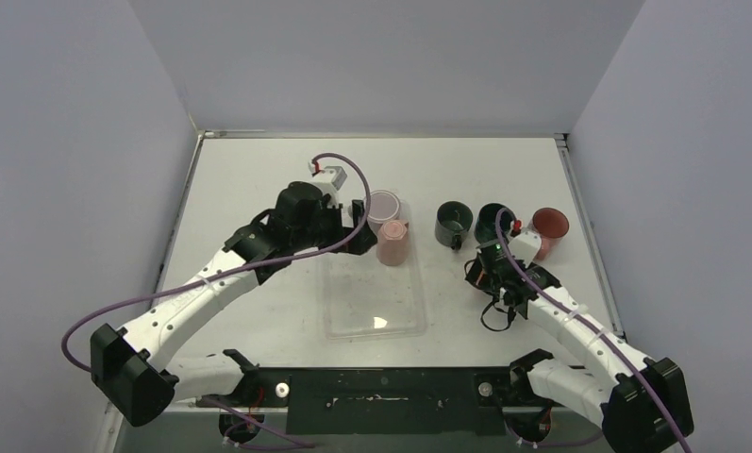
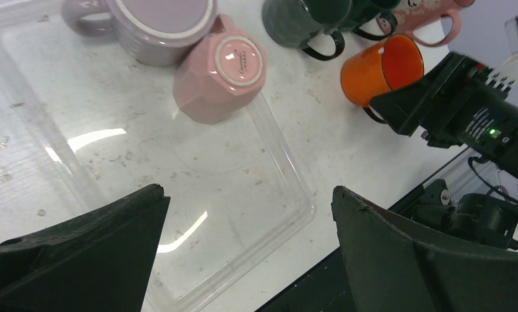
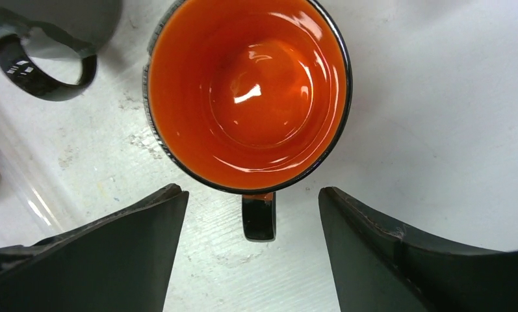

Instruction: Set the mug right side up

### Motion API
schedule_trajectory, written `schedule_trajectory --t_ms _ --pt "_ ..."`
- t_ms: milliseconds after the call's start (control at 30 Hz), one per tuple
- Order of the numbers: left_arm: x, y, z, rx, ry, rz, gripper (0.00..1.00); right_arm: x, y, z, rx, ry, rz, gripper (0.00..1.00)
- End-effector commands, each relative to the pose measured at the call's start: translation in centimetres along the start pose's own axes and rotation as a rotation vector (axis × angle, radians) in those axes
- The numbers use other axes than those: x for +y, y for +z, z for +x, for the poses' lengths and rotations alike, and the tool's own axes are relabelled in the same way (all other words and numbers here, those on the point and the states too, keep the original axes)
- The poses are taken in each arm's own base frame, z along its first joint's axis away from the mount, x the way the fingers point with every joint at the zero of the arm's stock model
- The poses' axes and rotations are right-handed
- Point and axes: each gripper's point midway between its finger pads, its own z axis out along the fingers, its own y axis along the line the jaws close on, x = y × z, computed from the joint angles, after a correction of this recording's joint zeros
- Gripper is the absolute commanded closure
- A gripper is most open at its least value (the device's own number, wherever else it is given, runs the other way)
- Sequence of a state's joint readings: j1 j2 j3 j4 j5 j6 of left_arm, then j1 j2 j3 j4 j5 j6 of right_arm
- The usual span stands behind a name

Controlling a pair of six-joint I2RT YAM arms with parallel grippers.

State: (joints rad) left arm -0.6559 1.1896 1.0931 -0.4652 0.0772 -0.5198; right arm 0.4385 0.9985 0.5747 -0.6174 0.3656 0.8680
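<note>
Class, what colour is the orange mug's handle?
Black handle; clearest in the right wrist view.

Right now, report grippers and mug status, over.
Both open: left gripper above the clear tray, right gripper over the upright orange mug. In the tray, pink faceted mug bottom-up, lavender mug bottom-up beside it. Nothing gripped.

Clear tray lies on white table, long side running near to far. Three upright mugs stand in row right of tray, off it. Green mug is nearest tray, with second green mug just beside it. Pink mug is farthest from tray, red inside. Orange mug is upright right of tray, nearer than row; black rim and handle, glossy inside, empty. Table is scuffed beside tray.
</note>
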Motion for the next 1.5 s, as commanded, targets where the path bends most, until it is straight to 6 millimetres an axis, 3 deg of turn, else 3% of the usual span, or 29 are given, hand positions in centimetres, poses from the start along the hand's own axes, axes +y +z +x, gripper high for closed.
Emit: schedule_trajectory --t_ms 0,100,200,333,533,700,900,1100,1167,1467 --pt "-2.2 1.2 -0.5 -0.039 0.031 0.028 0.01 0.9 -2.2 -3.6 -0.088 0.025 -0.034 0.23" --pt "-3.0 2.1 0.2 -0.028 0.044 0.04 0.0 1.3 -3.4 -4.9 -0.111 0.036 -0.052 0.22" --pt "-3.5 3.1 0.9 -0.018 0.051 0.033 0.07 1.6 -4.7 -6.0 -0.136 0.05 -0.076 0.22" --pt "-3.6 4.6 1.6 -0.009 0.098 0.032 0.09 2.4 -6.4 -7.4 -0.167 0.065 -0.136 0.22" --pt "-1.1 5.9 -1.2 -0.015 0.163 -0.049 0.11 3.5 -8.1 -8.9 -0.209 0.072 -0.225 0.23" --pt "1.6 6.2 -4.0 0.036 0.251 0.069 0.17 3.7 -8.2 -9.0 -0.21 0.069 -0.231 0.24" --pt "6.0 8.1 -4.5 0.138 0.533 0.173 0.25 4.1 -7.8 -8.9 -0.201 0.046 -0.234 0.25" --pt "6.3 10.6 -6.9 0.111 0.687 0.287 0.27 4.3 -7.4 -8.8 -0.186 0.024 -0.22 0.26" --pt "6.9 11.7 -7.2 0.104 0.739 0.29 0.27 4.5 -7.4 -8.9 -0.182 0.023 -0.219 0.26" --pt "10.3 15.2 -4.6 0.258 0.925 0.329 0.32 5.1 -7.1 -9.3 -0.163 -0.015 -0.203 0.26"
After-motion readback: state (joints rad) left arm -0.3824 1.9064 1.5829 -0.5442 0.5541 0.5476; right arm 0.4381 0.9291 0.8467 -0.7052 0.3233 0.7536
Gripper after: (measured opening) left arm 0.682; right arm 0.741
